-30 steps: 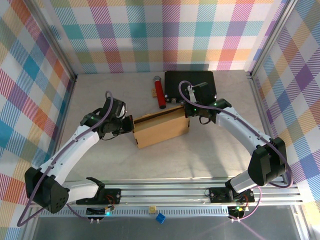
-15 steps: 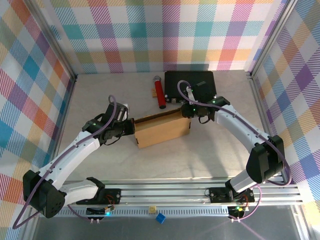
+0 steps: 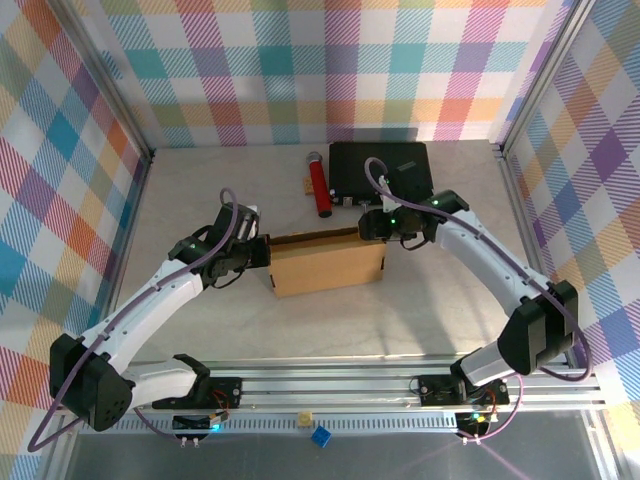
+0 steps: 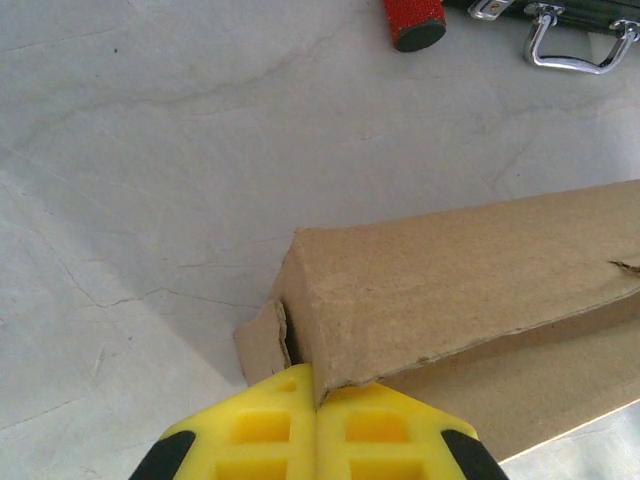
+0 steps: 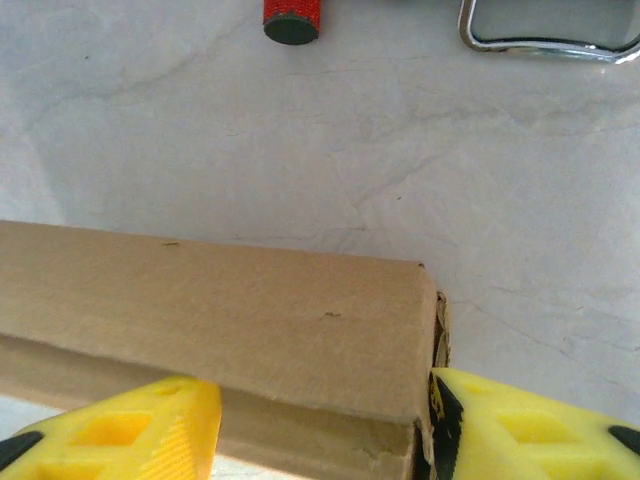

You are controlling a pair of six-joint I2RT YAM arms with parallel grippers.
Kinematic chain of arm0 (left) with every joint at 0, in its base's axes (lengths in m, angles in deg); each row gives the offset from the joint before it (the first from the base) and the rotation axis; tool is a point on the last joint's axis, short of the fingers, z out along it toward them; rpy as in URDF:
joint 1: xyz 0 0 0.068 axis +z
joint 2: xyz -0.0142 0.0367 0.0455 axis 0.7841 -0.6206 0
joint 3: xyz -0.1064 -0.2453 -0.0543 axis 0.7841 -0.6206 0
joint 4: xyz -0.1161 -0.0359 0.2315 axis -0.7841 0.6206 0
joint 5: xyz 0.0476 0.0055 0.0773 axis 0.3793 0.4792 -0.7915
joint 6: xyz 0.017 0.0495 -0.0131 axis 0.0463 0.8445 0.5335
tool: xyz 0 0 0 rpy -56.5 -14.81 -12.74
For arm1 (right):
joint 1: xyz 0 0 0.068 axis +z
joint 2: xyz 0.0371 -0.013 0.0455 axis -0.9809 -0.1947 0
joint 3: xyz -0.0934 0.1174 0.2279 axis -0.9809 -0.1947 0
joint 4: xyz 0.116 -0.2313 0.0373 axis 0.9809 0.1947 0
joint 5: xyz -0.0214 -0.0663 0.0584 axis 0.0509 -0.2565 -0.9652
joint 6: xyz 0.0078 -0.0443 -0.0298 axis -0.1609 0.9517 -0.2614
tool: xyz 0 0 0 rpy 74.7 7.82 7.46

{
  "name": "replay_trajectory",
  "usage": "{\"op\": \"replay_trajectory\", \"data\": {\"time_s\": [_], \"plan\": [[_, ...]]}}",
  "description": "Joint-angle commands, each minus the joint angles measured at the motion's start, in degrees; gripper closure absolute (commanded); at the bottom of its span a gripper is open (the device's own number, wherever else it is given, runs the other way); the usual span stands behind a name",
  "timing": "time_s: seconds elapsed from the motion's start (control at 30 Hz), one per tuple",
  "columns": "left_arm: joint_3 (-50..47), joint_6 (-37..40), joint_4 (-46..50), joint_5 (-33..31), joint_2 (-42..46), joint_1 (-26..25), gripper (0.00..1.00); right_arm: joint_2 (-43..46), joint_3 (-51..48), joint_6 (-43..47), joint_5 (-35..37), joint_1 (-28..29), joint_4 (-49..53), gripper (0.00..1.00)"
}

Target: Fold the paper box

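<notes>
A pale grey, marble-veined table (image 3: 200, 330) carries everything. At the centre of the overhead view lies the paper box (image 3: 325, 265), a plain brown corrugated cardboard mailer. It already stands as a low block, with its long upper edge rolled over into a doubled wall. Just above it, right of centre, sits a black hard case (image 3: 380, 168) with a metal handle (image 4: 572, 45). A red cylinder (image 3: 320, 187) with a dark end cap lies just left of the case, apart from the box.

The left gripper (image 3: 256, 252) meets the box's left end. In its wrist view the yellow fingers (image 4: 250, 430) are pressed together with no gap. Their tips are at the lower corner of that end, beside a small loose cardboard tab (image 4: 258, 345) that sticks out. Whether any cardboard is nipped between them I cannot tell.

The right gripper (image 3: 372, 228) is at the box's upper right corner with its fingers spread wide. One is just beyond the end of the rolled wall, the other over the wall's near face, and they clamp nothing.

The step in hand looks like seating the end tab to finish the walls. The next move likely calls for the right gripper to work at the box's right end. Meanwhile the left would brace the opposite end so the light box does not slide.
</notes>
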State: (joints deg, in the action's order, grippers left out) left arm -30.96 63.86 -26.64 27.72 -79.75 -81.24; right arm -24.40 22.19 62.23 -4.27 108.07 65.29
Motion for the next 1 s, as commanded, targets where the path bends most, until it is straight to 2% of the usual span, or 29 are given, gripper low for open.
{"op": "replay_trajectory", "data": {"time_s": [0.0,0.27,0.37,0.43,0.53,0.6,0.7,0.73,0.97], "plan": [[-1.1,0.3,4.5,1.4,-2.0,-1.4,1.0,2.3,0.8,-3.3,-2.4,0.6,2.1,0.42],[-0.8,0.2,4.3,1.1,-2.2,-1.5,1.0,6.2,1.4,-9.6,0.8,0.1,4.3,0.4],[-0.8,0.2,4.4,1.0,-2.1,-1.6,1.0,7.9,2.4,-18.7,2.9,-0.2,6.2,0.37],[-0.8,0.1,4.3,1.0,-1.9,-1.7,1.0,8.3,4.2,-28.5,4.6,-0.3,10.6,0.37],[-0.8,0.1,4.2,0.8,-1.8,-1.9,1.0,9.0,4.4,-43.7,-0.4,-0.8,13.5,0.37],[-0.9,0.0,4.1,0.7,-1.6,-1.9,1.0,10.9,0.3,-51.2,-5.6,-0.7,8.3,0.32],[-1.0,0.0,3.9,0.6,-1.6,-2.2,1.0,13.7,-8.6,-65.0,-11.0,-0.7,-4.2,0.04],[-1.0,-0.1,3.9,0.5,-1.5,-2.3,1.0,14.0,-10.6,-68.7,-12.2,-0.7,-8.1,0.01],[-1.1,0.0,3.7,0.0,-1.5,-2.8,1.0,9.8,-9.3,-77.4,-14.7,-0.1,-13.3,0.01]]}}
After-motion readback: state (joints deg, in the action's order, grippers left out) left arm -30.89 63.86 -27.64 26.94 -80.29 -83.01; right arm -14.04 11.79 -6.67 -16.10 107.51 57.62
